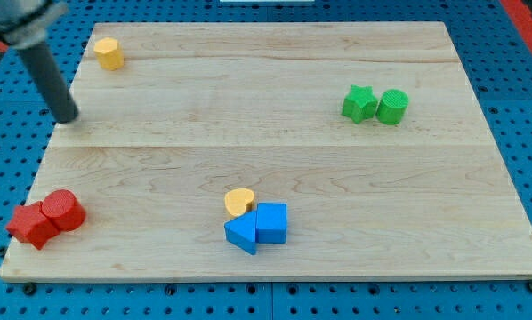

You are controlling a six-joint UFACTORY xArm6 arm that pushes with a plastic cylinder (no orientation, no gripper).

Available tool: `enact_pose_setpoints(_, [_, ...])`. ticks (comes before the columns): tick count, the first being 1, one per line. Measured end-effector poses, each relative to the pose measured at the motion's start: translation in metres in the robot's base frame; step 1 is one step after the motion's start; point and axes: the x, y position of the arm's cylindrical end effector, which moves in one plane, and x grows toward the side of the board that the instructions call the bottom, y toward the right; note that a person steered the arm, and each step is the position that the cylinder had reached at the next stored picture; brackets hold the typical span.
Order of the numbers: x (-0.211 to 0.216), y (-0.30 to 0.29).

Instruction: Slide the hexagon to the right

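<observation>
A yellow hexagon block point(108, 53) sits near the board's top left corner. My tip point(67, 118) is at the left edge of the board, below and to the left of the hexagon, apart from it. The dark rod slants up to the view's top left.
A wooden board point(275, 160) on a blue pegboard. A green star point(359, 104) touches a green cylinder point(392, 107) at the upper right. A yellow heart point(239, 203) touches two blue blocks point(259, 226) at the bottom middle. A red star point(32, 224) and red cylinder point(63, 210) sit at the bottom left.
</observation>
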Motion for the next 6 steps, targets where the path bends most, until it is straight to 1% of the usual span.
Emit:
enact_pose_setpoints(1, [-0.027,-0.006])
enact_pose_setpoints(2, [-0.077,0.006])
enact_pose_setpoints(3, [-0.110,0.011])
enact_pose_setpoints(4, [-0.096,0.063])
enact_pose_setpoints(5, [-0.104,0.087])
enact_pose_setpoints(6, [-0.127,0.084])
